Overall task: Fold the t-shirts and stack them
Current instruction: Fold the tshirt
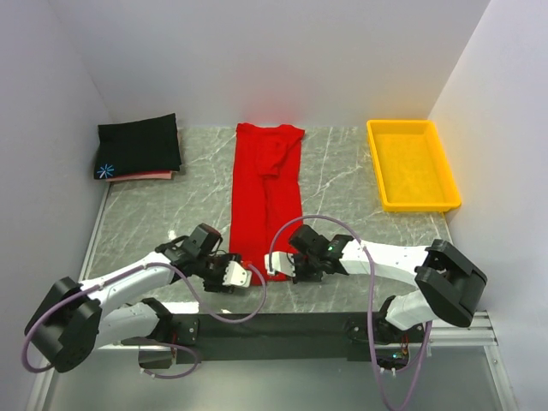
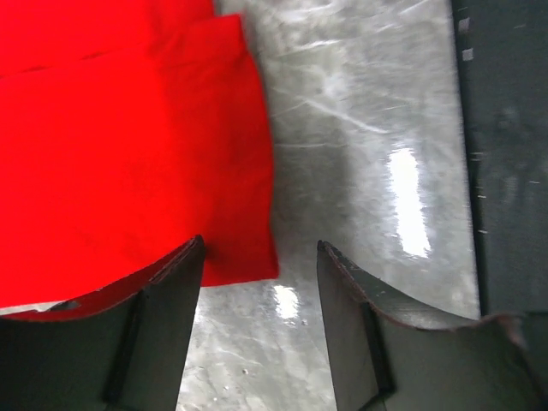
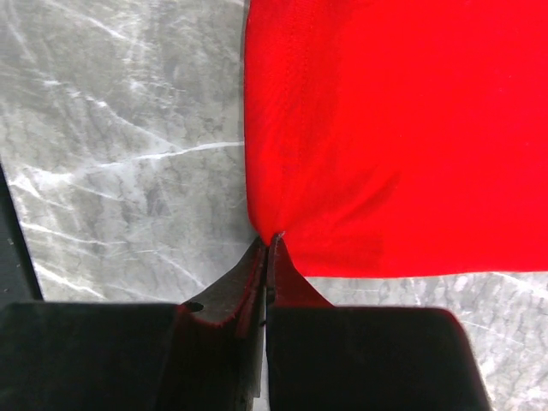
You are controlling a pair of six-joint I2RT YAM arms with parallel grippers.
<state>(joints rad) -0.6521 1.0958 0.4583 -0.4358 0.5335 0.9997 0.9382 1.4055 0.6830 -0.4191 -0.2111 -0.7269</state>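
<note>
Gripping the red t-shirt's (image 3: 385, 128) near edge is the right end effector (image 3: 267, 244); left end effector (image 2: 259, 247) wide over its corner.

Seemingly pink t-shirt (image 1: 151, 176) beneath black t-shirt (image 1: 137, 145)

Bright overhead light, soft shadows, glare patches on the table (image 2: 409, 201).

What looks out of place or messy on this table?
Little stands out. The red t-shirt lies as a long strip with a rumpled lump near its far end, and its near corner puckers where the right end effector pinches it. The black t-shirt sits folded neatly.
</note>
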